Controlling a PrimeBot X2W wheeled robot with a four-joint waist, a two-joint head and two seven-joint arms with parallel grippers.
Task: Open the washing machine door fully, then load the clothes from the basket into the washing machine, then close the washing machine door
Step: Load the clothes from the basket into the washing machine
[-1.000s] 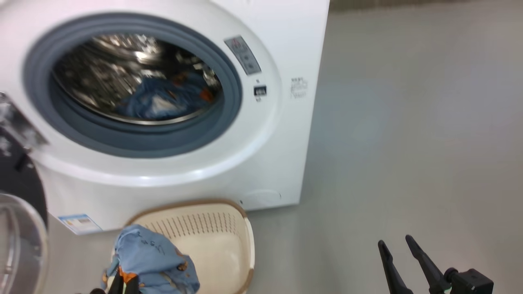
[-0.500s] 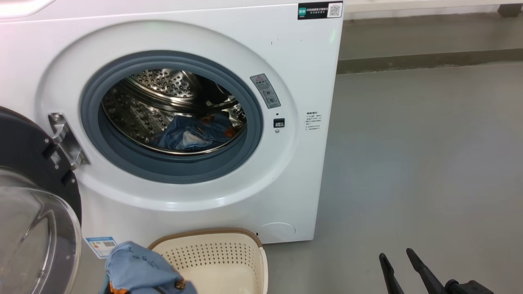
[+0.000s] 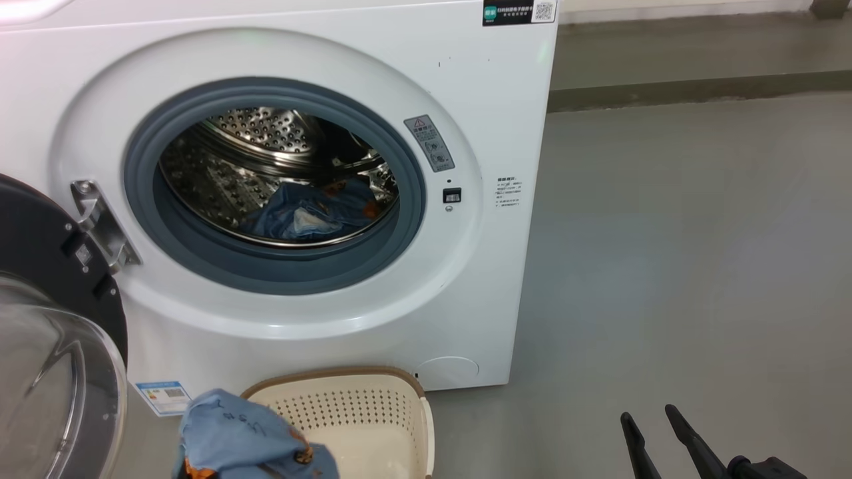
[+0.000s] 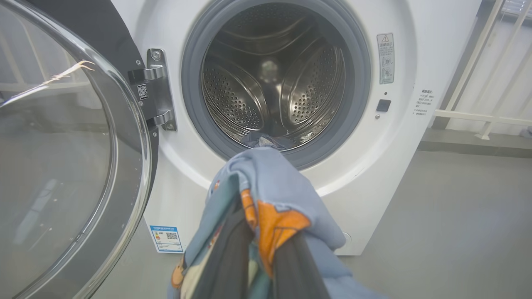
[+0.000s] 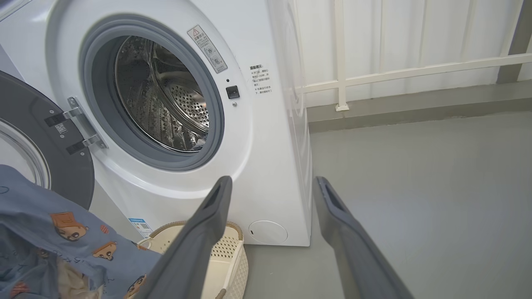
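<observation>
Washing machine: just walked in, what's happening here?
The robot is mid-load. The washing machine door is swung open to the left. The left end effector is shut on a blue printed garment, held up facing the washing machine by the basket. Another blue piece already lies in the drum. The right end effector is open and empty, off to the right over the floor.

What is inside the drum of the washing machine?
A blue garment with orange patches lies at the bottom of the steel drum. Anything under it is covered.
</observation>
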